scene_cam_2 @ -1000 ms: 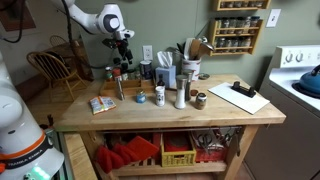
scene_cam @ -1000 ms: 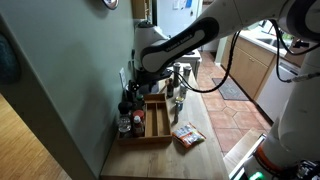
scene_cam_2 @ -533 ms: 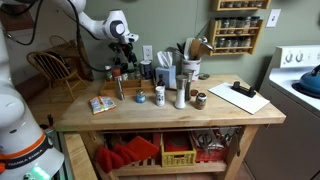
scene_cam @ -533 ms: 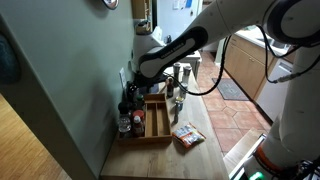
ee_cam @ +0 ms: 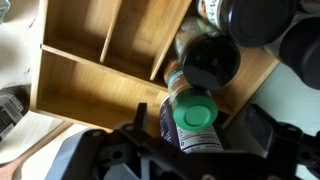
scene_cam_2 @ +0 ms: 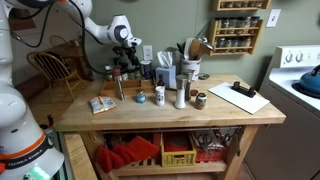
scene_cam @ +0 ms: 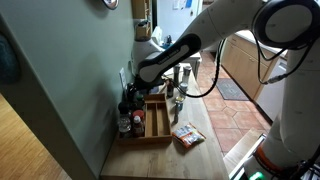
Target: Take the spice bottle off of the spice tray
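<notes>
The light-brown wooden spice tray (ee_cam: pixel 90 60) has divided compartments and stands against the wall; it also shows in both exterior views (scene_cam: pixel 156 122) (scene_cam_2: pixel 128 89). Several dark bottles crowd its wall end (scene_cam: pixel 126 113). In the wrist view a spice bottle with a green cap (ee_cam: pixel 195 114) stands in the tray next to a black-capped bottle (ee_cam: pixel 209 62). My gripper (ee_cam: pixel 196 136) is open and hangs over the green-capped bottle, one finger on each side of it, with a gap on both sides. In the exterior views the gripper (scene_cam: pixel 133 90) (scene_cam_2: pixel 121 68) is just above the bottles.
A colourful packet (scene_cam: pixel 186 135) lies on the wooden table beside the tray. Jars, a utensil holder (scene_cam_2: pixel 190 62) and a steel shaker (scene_cam_2: pixel 181 96) stand further along. A white board (scene_cam_2: pixel 240 96) lies near the far end. The green wall (scene_cam: pixel 60 90) is close behind the tray.
The arm has shifted a little along the wall and lowered slightly over the bottles. The bottles and tray have not moved.
</notes>
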Robot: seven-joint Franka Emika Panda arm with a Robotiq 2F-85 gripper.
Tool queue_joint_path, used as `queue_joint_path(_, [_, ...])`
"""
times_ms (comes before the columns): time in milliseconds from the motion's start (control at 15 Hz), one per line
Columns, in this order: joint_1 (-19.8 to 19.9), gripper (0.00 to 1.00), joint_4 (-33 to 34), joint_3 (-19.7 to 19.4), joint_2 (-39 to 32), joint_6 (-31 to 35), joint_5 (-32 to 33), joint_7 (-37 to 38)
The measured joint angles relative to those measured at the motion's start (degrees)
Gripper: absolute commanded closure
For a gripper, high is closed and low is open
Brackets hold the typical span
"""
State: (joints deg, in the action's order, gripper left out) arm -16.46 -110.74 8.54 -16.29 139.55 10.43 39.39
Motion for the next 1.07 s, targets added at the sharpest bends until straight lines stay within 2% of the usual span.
queue_joint_path(133, [-0.43, 0.23, 0.35, -0.42, -0.63, 0.00, 0.00, 0.17])
queue_joint_path(267, [-0.85, 0.24, 0.79, -0.86, -1.13, 0.00, 0.00, 0.33])
queue_joint_path(333, [-1.02, 0.32, 1.00, -1.07, -1.37, 0.00, 0.01, 0.36])
queue_joint_path(467, [-1.26, 0.32, 1.31, -1.45, -1.74, 0.00, 0.05, 0.48])
queue_joint_path(533, [-1.40, 0.37, 1.33, -1.68, -1.84, 0.00, 0.07, 0.53])
queue_joint_path(667, [-1.61, 0.31, 1.33, -2.06, -2.03, 0.00, 0.11, 0.65])
queue_joint_path(800, [-1.75, 0.36, 1.33, -2.33, -2.22, 0.00, 0.13, 0.70])
queue_joint_path(933, [-1.89, 0.60, 1.33, -2.50, -2.43, 0.00, 0.13, 0.71])
queue_joint_path(1000, [-1.93, 0.61, 1.34, -2.51, -2.54, 0.00, 0.13, 0.71])
queue_joint_path(1067, [-1.98, 0.68, 1.36, -2.51, -2.67, 0.00, 0.13, 0.71])
